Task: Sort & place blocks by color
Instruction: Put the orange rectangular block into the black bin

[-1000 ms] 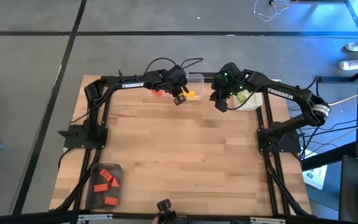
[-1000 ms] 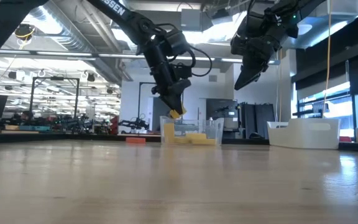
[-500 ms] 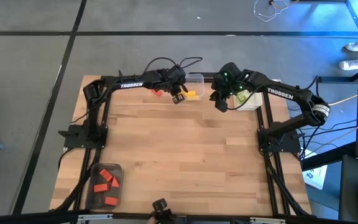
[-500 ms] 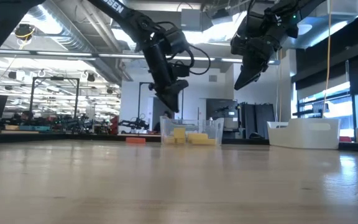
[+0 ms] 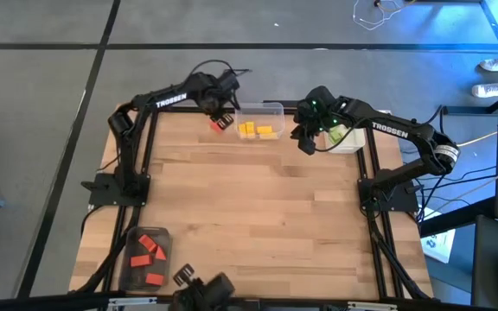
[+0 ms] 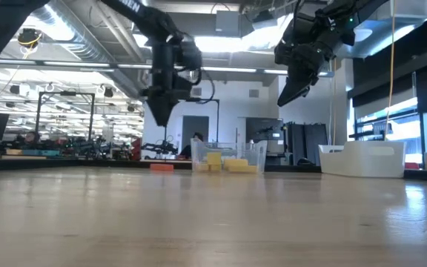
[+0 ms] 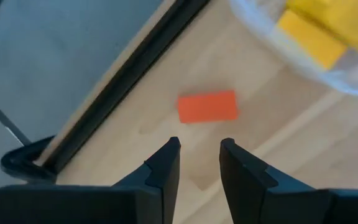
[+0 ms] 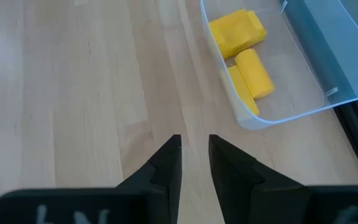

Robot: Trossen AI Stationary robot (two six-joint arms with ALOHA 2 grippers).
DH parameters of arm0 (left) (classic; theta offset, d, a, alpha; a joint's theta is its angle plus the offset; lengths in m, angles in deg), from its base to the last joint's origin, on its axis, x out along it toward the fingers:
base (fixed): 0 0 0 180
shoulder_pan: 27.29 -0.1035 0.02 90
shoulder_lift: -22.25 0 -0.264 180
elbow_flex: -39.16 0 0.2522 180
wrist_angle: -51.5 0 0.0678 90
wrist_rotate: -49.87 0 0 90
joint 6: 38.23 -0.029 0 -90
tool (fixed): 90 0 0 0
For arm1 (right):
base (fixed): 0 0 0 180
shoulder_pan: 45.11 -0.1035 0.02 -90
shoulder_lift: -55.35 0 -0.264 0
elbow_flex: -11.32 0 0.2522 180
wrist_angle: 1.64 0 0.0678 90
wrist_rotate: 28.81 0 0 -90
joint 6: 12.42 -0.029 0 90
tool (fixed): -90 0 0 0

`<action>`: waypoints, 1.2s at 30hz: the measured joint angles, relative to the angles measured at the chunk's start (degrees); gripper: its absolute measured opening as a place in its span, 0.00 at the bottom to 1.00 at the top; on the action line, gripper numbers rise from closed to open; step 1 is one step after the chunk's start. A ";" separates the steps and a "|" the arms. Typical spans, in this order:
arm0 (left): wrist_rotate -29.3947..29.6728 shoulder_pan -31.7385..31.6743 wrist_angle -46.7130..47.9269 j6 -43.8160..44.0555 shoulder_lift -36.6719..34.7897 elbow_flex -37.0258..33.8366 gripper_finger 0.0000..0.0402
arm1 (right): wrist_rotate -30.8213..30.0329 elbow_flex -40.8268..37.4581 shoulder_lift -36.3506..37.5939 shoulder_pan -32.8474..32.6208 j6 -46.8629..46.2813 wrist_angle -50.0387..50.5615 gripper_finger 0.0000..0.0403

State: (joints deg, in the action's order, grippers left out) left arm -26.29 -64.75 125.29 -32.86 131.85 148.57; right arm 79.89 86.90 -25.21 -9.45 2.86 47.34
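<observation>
A lone red block [image 7: 207, 106] lies flat on the wood near the table's far left edge [image 5: 220, 123]. My left gripper [image 7: 199, 149] hangs open and empty above it [image 5: 224, 108]. Several yellow blocks [image 5: 258, 130] lie in a clear container [image 5: 264, 107] at the far middle. My right gripper [image 5: 305, 147] hovers just right of that container, high above the table [image 6: 284, 100]. Its fingers [image 8: 168, 155] stand a narrow gap apart with nothing between them.
A dark grey container with several red blocks [image 5: 147, 252] stands at the near left corner. A white container holding light green blocks [image 5: 341, 134] sits at the far right, partly under the right arm. Bare wood [image 5: 258, 216] fills the table's middle.
My left gripper has opened and let go of a yellow block, which has dropped into the clear container. The gripper has then risen and swung toward the table's far left, tipping steeper downward, and now hangs over the red block. My right arm has kept still.
</observation>
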 joint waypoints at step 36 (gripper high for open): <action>-5.61 -5.58 -7.03 19.47 11.99 -1.06 0.24 | 0.00 0.00 0.00 -0.02 -1.45 -1.55 0.20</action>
State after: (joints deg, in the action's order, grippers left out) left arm -31.90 -70.33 118.27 -13.39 143.84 147.51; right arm 79.89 86.90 -25.21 -9.47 1.41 45.79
